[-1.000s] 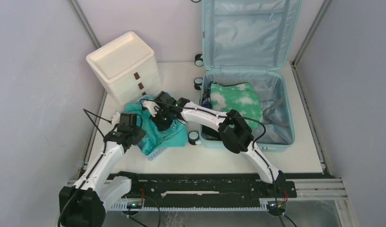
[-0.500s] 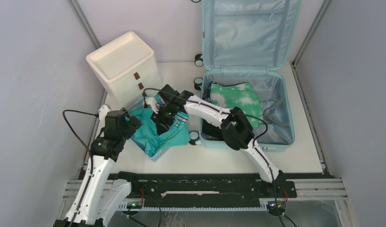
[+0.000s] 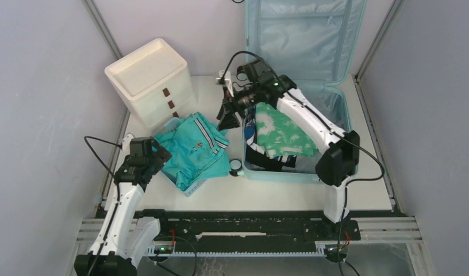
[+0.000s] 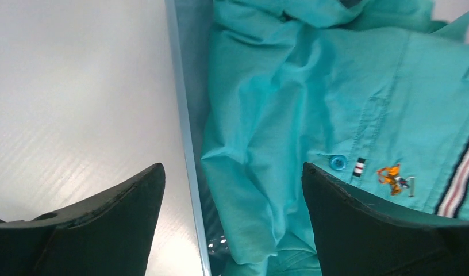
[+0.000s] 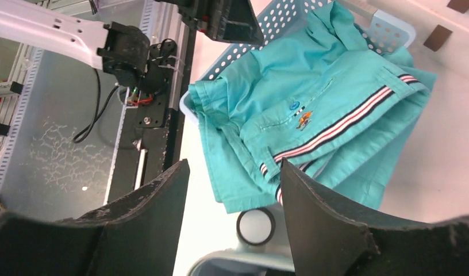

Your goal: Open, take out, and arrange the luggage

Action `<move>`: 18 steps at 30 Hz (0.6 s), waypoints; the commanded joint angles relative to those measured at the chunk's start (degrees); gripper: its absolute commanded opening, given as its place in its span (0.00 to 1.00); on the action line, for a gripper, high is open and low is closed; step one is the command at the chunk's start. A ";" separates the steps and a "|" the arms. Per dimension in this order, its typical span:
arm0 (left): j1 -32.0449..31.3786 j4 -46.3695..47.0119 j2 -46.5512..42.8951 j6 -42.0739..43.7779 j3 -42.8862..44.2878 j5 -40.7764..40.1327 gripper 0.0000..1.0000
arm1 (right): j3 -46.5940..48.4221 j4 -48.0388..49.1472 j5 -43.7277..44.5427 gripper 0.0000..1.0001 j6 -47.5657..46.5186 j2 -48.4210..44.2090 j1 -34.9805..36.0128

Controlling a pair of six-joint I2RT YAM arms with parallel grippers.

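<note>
The luggage [image 3: 348,118], a light-blue hard-shell suitcase, lies open at the right with its lid [image 3: 304,40] upright against the back wall. A green-and-white garment [image 3: 284,132] lies inside it. Left of the luggage, a teal shirt [image 3: 195,152] is draped over a small blue basket [image 3: 189,187]. My left gripper [image 3: 159,154] hovers open at the shirt's left edge; in the left wrist view it [image 4: 233,172] straddles the basket rim [image 4: 183,144] and the shirt [image 4: 289,103], holding nothing. My right gripper [image 3: 227,118] hangs open and empty high by the luggage's left edge, toward the back, behind and to the right of the shirt [image 5: 289,115].
A white drawer unit [image 3: 152,80] with brown handles stands at the back left, close behind the basket. Dark striped clothing [image 3: 266,158] lies at the suitcase's front left. Grey walls close in both sides. The rail with the arm bases [image 3: 243,227] runs along the near edge.
Both grippers opened and let go of the teal shirt, which now lies on the basket. The right arm swung up and back toward the suitcase; the left arm drew back to the left.
</note>
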 commanded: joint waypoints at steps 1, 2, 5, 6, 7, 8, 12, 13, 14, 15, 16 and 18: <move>2.05 6.15 3.43 0.05 -2.92 4.80 0.92 | -4.36 -3.43 -2.79 0.70 -1.77 -4.67 -4.18; 2.03 7.33 4.60 0.12 -3.36 5.64 0.91 | -4.58 -4.50 -2.85 0.71 -1.43 -5.21 -5.76; 2.09 10.09 7.80 0.13 -3.89 7.77 0.85 | -5.34 -7.26 -2.16 0.73 -1.08 -6.90 -10.46; 2.07 11.10 8.73 0.31 -4.06 8.79 0.79 | -6.35 -7.25 -0.54 0.74 -0.90 -7.84 -11.66; 2.08 12.16 9.62 0.50 -4.30 9.99 0.72 | -7.76 -6.86 1.63 0.77 -0.93 -8.93 -12.90; 2.09 13.29 10.42 0.60 -4.71 11.27 0.66 | -9.59 -6.08 3.84 0.80 -0.90 -10.06 -13.92; 2.09 18.18 14.19 1.25 -5.91 17.47 0.43 | -18.37 -0.84 13.31 0.98 0.74 -14.48 -17.07; 2.02 19.08 15.43 1.69 -5.78 19.01 0.41 | -20.31 0.33 13.87 0.99 1.80 -15.33 -17.88; 1.90 19.80 16.56 1.94 -5.53 20.27 0.39 | -22.28 1.58 15.11 1.00 2.68 -16.14 -18.47; 1.65 20.32 17.85 2.51 -5.24 21.22 0.38 | -24.06 2.70 17.43 1.00 3.15 -16.88 -18.58; 1.37 20.68 18.98 2.89 -4.79 22.06 0.37 | -26.02 3.79 19.91 1.00 3.21 -17.99 -18.29; 1.13 21.04 20.88 3.55 -3.78 22.48 0.36 | -29.65 6.06 24.68 1.00 3.49 -19.22 -17.57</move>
